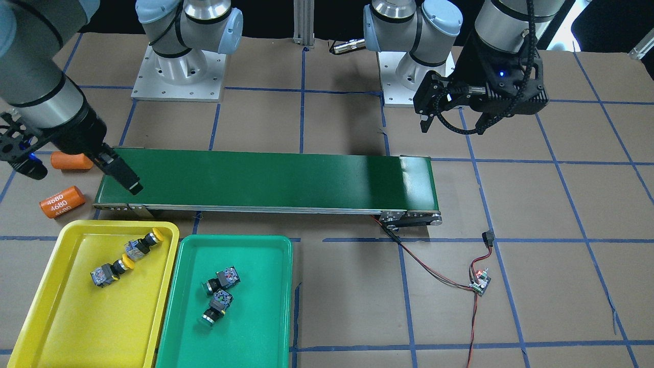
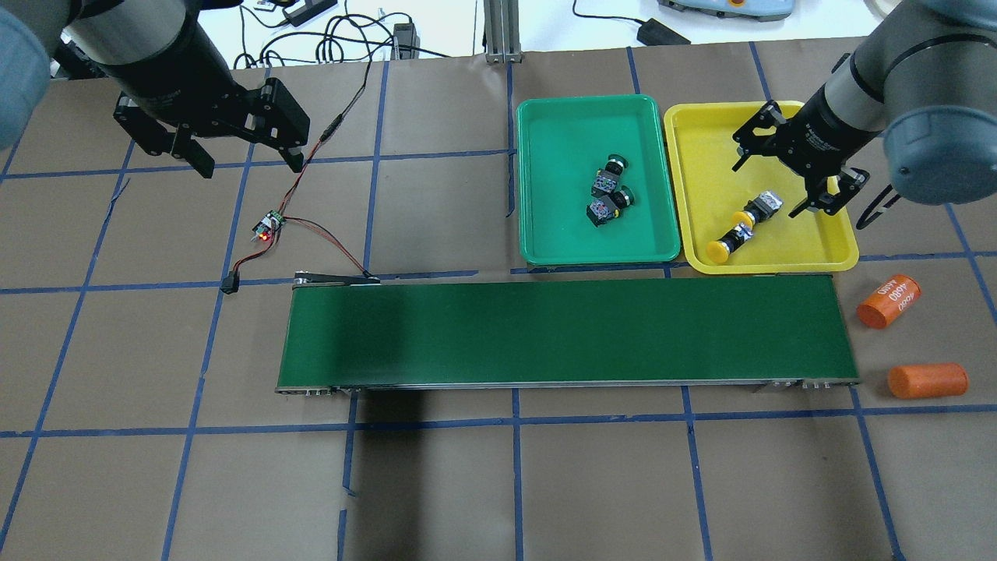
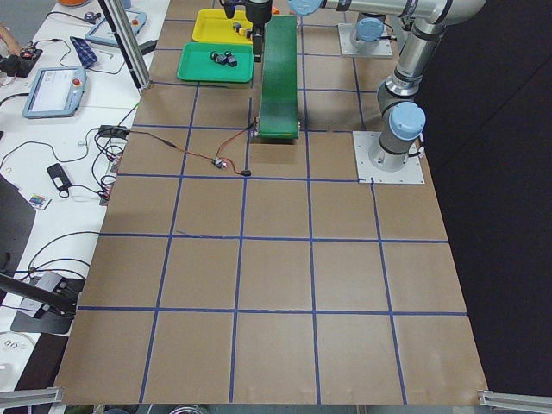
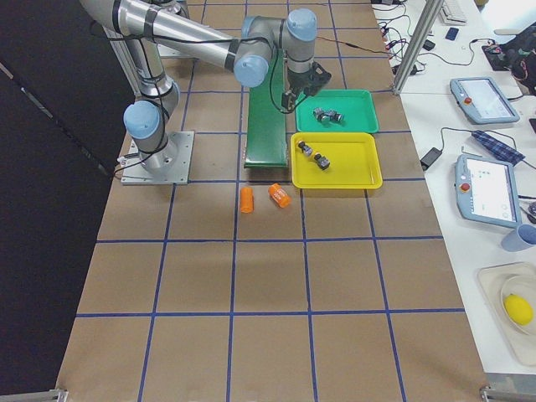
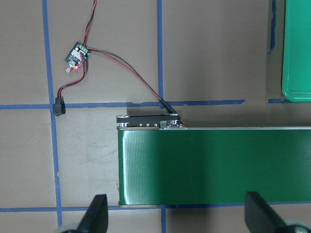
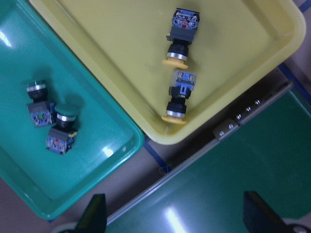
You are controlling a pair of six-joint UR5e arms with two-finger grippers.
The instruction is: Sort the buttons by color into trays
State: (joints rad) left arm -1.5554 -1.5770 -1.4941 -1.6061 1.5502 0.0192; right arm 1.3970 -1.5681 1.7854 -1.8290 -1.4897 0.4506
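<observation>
Two yellow buttons (image 2: 759, 206) (image 2: 728, 240) lie on their sides in the yellow tray (image 2: 701, 156). Two green buttons (image 2: 607, 178) (image 2: 607, 206) lie in the green tray (image 2: 561, 156). My right gripper (image 2: 767, 191) hangs open and empty above the yellow tray near the conveyor's end; its wrist view shows the yellow buttons (image 6: 182, 34) (image 6: 180, 94) and the green ones (image 6: 36, 102) (image 6: 60, 128) below. My left gripper (image 2: 251, 164) is open and empty, high over the table beyond the conveyor's other end.
A long dark-green conveyor belt (image 2: 568, 331) runs across the table beside the trays. Two orange cylinders (image 2: 888, 300) (image 2: 927, 380) lie past its end near the yellow tray. A small circuit board (image 2: 267, 226) with red and black wires lies near the belt's other end.
</observation>
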